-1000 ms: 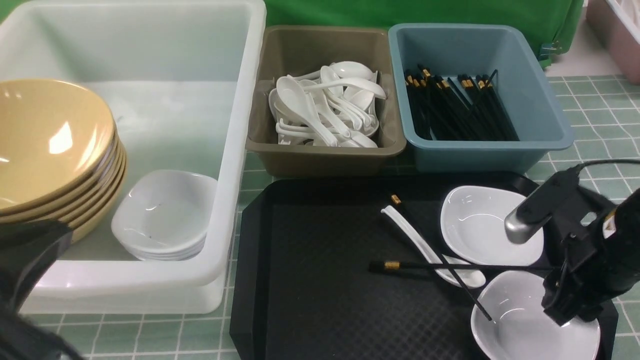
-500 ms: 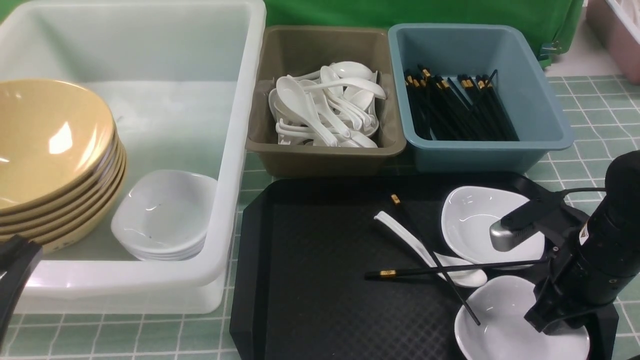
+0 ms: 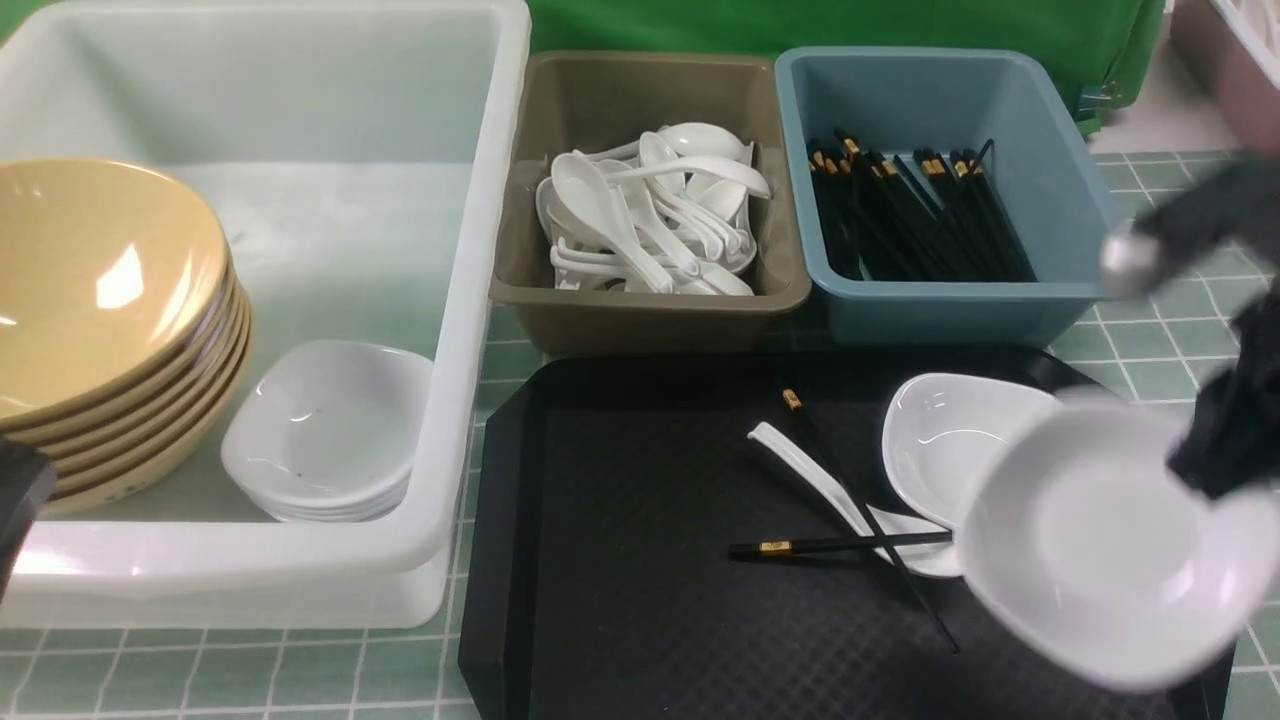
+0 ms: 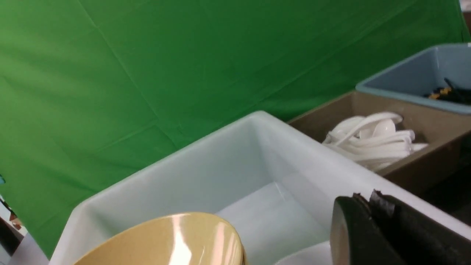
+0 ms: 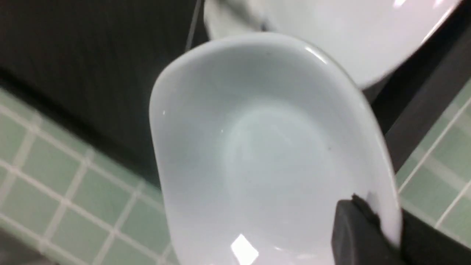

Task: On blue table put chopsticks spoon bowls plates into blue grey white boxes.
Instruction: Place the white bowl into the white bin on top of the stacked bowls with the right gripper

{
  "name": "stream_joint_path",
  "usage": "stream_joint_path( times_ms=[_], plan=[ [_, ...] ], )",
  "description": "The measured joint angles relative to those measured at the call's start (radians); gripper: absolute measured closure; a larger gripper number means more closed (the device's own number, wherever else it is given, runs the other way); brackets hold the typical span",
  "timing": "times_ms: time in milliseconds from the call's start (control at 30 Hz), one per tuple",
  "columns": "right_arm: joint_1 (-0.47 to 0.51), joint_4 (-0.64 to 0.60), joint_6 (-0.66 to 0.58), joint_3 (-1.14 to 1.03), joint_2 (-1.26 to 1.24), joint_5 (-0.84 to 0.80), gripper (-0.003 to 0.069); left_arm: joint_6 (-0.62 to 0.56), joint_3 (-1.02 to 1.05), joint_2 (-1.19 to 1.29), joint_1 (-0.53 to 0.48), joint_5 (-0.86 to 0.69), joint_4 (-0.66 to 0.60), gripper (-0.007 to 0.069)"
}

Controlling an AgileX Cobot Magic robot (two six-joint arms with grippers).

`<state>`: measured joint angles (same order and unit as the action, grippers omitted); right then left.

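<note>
My right gripper (image 3: 1205, 470) is shut on the rim of a white plate (image 3: 1100, 540), held tilted in the air over the near right corner of the black tray (image 3: 620, 520). In the right wrist view the plate (image 5: 265, 147) fills the frame, its rim pinched in the right gripper (image 5: 382, 217). On the tray lie a second plate (image 3: 950, 440), a white spoon (image 3: 805, 465) and two crossed chopsticks (image 3: 840, 545). My left gripper (image 4: 364, 197) is shut and empty by the near edge of the white tub (image 3: 480, 300), which holds stacked tan bowls (image 3: 100, 300) and plates (image 3: 320, 430).
The grey-brown bin (image 3: 650, 300) holds several spoons (image 3: 650, 210). The blue bin (image 3: 1100, 200) holds several chopsticks (image 3: 920, 215). Both stand behind the tray on the tiled table (image 3: 1180, 340). A pink crate (image 3: 1230, 60) is at the far right corner.
My right gripper closed on the near plate's rim and lifted it off the tray, tilting it. The chopstick that rested on that plate shifted. My left gripper moved only a little.
</note>
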<state>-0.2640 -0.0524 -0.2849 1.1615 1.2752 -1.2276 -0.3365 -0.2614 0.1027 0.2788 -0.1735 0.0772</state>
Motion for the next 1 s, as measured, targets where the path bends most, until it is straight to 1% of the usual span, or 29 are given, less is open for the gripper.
stream_joint_path(
  times_ms=[33, 67, 100, 167, 200, 233, 267, 300, 333, 367, 433, 467, 500, 567, 600, 633, 667, 700, 733, 767, 800, 833, 867, 1000],
  plan=[
    [0.0, -0.061, 0.0, 0.074, -0.007, 0.023, 0.0587, 0.024, 0.0, 0.0, 0.0, 0.011, -0.002, 0.062],
    [-0.001, -0.072, -0.001, 0.083, -0.007, 0.023, 0.0587, 0.024, 0.0, 0.0, 0.0, 0.011, -0.003, 0.062],
    [-0.002, -0.148, -0.02, 0.131, -0.004, 0.078, 0.0587, 0.061, 0.0, 0.0, 0.0, 0.014, -0.009, 0.062],
    [-0.017, -0.32, -0.092, 0.172, 0.017, 0.199, 0.0587, 0.126, 0.0, 0.0, 0.0, 0.015, -0.015, 0.062],
    [-0.033, -0.421, -0.147, 0.181, 0.036, 0.27, 0.0587, 0.161, -0.003, 0.0, 0.0, 0.006, -0.016, 0.062],
    [-0.064, -0.569, -0.227, 0.187, 0.067, 0.355, 0.0587, 0.194, -0.01, 0.0, 0.0, -0.011, -0.015, 0.062],
    [-0.091, -0.668, -0.292, 0.194, 0.101, 0.413, 0.0587, 0.22, -0.021, 0.0, 0.0, -0.034, -0.008, 0.062],
    [-0.101, -0.703, -0.316, 0.199, 0.117, 0.433, 0.0587, 0.225, -0.023, 0.0, 0.0, -0.039, -0.003, 0.062],
    [-0.136, -0.779, -0.371, 0.22, 0.183, 0.479, 0.0587, 0.255, -0.034, 0.0, 0.0, -0.068, 0.014, 0.062],
    [-0.165, -0.832, -0.396, 0.248, 0.226, 0.504, 0.0587, 0.276, -0.04, 0.0, 0.0, -0.083, 0.034, 0.062],
    [-0.225, -0.87, -0.403, 0.338, 0.36, 0.52, 0.0587, 0.328, -0.044, 0.0, 0.0, -0.101, 0.082, 0.062],
    [-0.266, -0.862, -0.393, 0.404, 0.437, 0.512, 0.0587, 0.359, -0.044, 0.0, 0.0, -0.107, 0.115, 0.062],
    [-0.283, -0.853, -0.372, 0.44, 0.476, 0.505, 0.0587, 0.39, -0.044, 0.0, 0.0, -0.112, 0.14, 0.062],
    [-0.323, -0.787, -0.306, 0.549, 0.578, 0.478, 0.0587, 0.438, -0.045, 0.0, 0.0, -0.12, 0.195, 0.062],
    [-0.351, -0.719, -0.258, 0.61, 0.627, 0.459, 0.0587, 0.468, -0.045, 0.0, 0.0, -0.126, 0.223, 0.062],
    [-0.377, -0.636, -0.172, 0.705, 0.698, 0.424, 0.0587, 0.491, -0.045, 0.0, 0.0, -0.13, 0.255, 0.062],
    [-0.396, -0.563, -0.126, 0.755, 0.732, 0.396, 0.0587, 0.513, -0.045, 0.0, 0.0, -0.135, 0.279, 0.062],
    [-0.43, -0.419, -0.006, 0.891, 0.821, 0.327, 0.0587, 0.558, -0.045, 0.0, 0.0, -0.14, 0.324, 0.062],
    [-0.438, -0.391, 0.027, 0.926, 0.842, 0.311, 0.0587, 0.563, -0.045, 0.0, 0.0, -0.14, 0.328, 0.062],
    [-0.452, -0.343, 0.096, 1.012, 0.893, 0.285, 0.0587, 0.582, -0.045, 0.0, 0.0, -0.141, 0.344, 0.062],
    [-0.481, -0.246, 0.179, 1.144, 0.968, 0.215, 0.0587, 0.612, -0.045, 0.0, 0.0, -0.142, 0.368, 0.062],
    [-0.486, -0.229, 0.196, 1.176, 0.985, 0.198, 0.0587, 0.619, -0.045, 0.0, 0.0, -0.143, 0.373, 0.062],
    [-0.508, -0.167, 0.263, 1.303, 1.06, 0.132, 0.0587, 0.638, -0.045, 0.0, 0.0, -0.143, 0.388, 0.062],
    [-0.53, -0.113, 0.317, 1.439, 1.15, 0.047, 0.0587, 0.648, -0.045, 0.0, 0.0, -0.143, 0.398, 0.062]
  ],
)
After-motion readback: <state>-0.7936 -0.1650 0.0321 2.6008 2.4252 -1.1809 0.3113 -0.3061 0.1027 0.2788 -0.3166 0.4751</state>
